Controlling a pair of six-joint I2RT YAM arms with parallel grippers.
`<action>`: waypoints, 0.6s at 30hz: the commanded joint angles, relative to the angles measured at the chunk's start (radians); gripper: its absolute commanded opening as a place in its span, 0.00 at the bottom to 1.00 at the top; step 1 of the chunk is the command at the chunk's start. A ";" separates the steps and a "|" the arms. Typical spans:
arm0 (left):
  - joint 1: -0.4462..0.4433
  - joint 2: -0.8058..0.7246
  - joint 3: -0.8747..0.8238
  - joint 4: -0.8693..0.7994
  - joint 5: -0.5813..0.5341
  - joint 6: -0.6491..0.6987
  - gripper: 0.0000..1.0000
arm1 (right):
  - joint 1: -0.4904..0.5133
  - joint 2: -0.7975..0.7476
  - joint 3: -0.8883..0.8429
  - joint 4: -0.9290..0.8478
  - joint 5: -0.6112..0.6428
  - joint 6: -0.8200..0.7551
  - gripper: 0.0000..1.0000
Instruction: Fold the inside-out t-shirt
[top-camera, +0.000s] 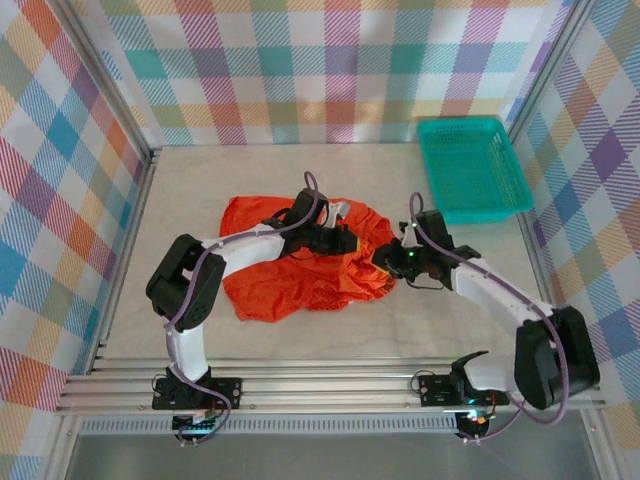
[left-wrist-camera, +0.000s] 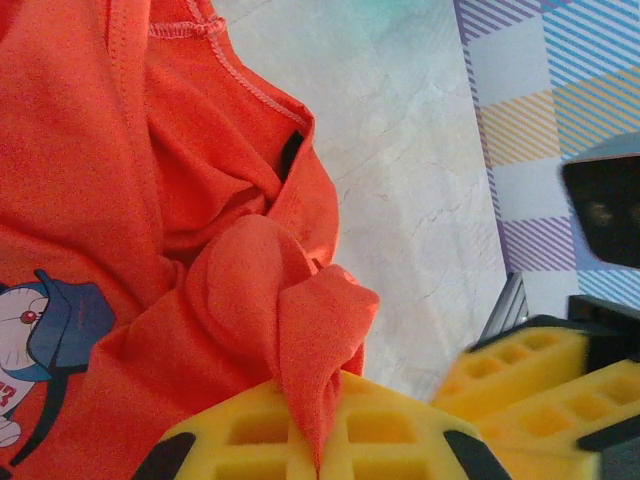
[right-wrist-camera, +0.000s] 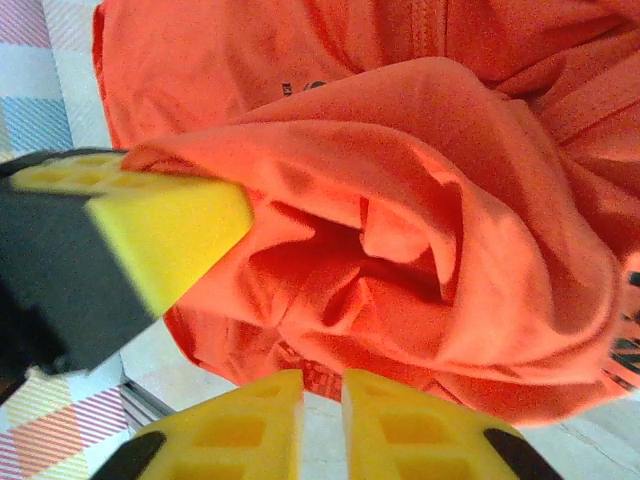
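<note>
The inside-out t-shirt (top-camera: 270, 285) lies crumpled, bright orange-red, in the middle of the table. My left gripper (top-camera: 345, 240) reaches over its right part and is shut on a pinched fold of the cloth (left-wrist-camera: 300, 330), which rises out of the yellow jaws (left-wrist-camera: 318, 415). A cartoon print (left-wrist-camera: 40, 330) shows at the left of that view. My right gripper (top-camera: 388, 262) sits at the shirt's right edge. Its yellow fingers (right-wrist-camera: 322, 380) stand a narrow gap apart, with bare table between them and the bunched cloth (right-wrist-camera: 420, 150) just beyond the tips.
A teal basket (top-camera: 470, 165) stands at the back right of the table. Aluminium rails and checkered walls (top-camera: 60, 170) enclose the pale tabletop (top-camera: 190, 180). The two grippers are close together; the left one's pad (right-wrist-camera: 165, 225) shows in the right wrist view.
</note>
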 joint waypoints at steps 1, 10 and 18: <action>0.006 -0.032 0.012 0.033 -0.016 -0.039 0.00 | 0.023 0.093 -0.004 0.140 0.040 0.069 0.27; 0.006 -0.031 -0.007 0.074 -0.017 -0.069 0.00 | 0.061 0.317 0.035 0.233 0.140 0.152 0.47; 0.014 -0.044 -0.032 0.075 -0.019 -0.067 0.00 | 0.062 0.343 0.081 0.208 0.101 0.166 0.00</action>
